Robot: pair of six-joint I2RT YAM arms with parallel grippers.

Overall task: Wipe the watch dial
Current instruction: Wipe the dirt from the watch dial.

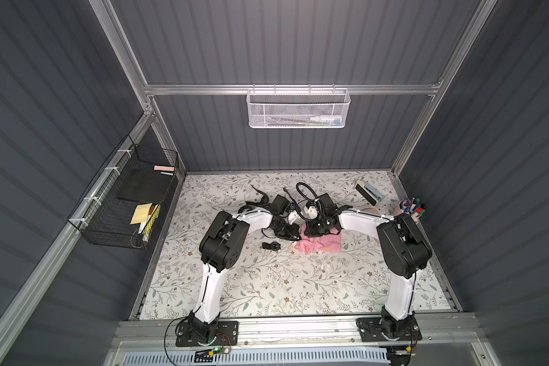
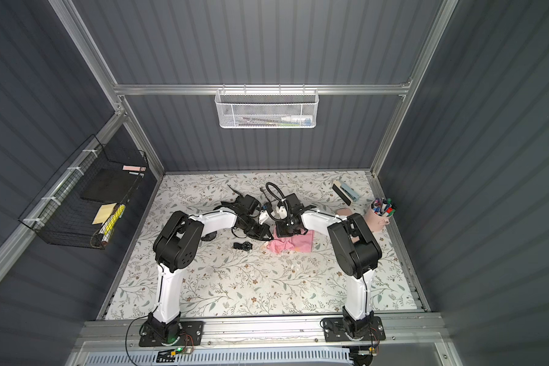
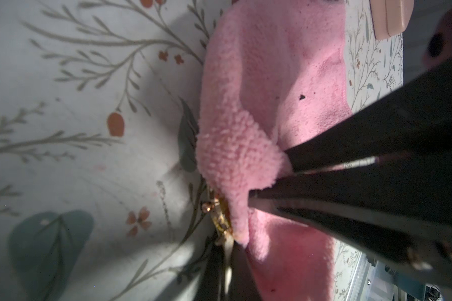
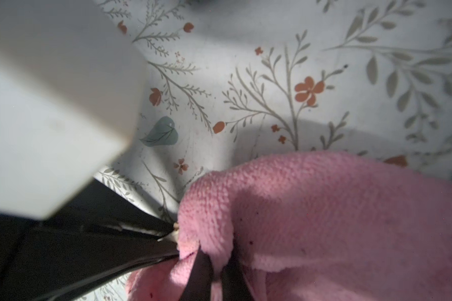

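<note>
A gold-cased watch [image 3: 219, 219] with a cream strap lies at the left end of the pink cloth [image 1: 322, 244]. Its dial is hidden under the cloth. My left gripper [image 3: 227, 250] is shut on the cream strap. My right gripper [image 4: 217, 263] is shut on a fold of the pink cloth [image 4: 324, 208], holding it down over the watch. In both top views the two grippers meet tip to tip at mid-table, left gripper [image 1: 290, 236] beside right gripper [image 1: 313, 233]. A second, black watch [image 1: 271, 246] lies loose on the mat just left of them, untouched.
A pink cup of markers [image 1: 409, 209] and a stapler-like block [image 1: 370, 191] stand at the back right. Loose black straps [image 1: 259, 193] lie behind the left arm. A black wire basket [image 1: 124, 202] hangs on the left wall, a white mesh basket [image 1: 298, 107] on the back rail.
</note>
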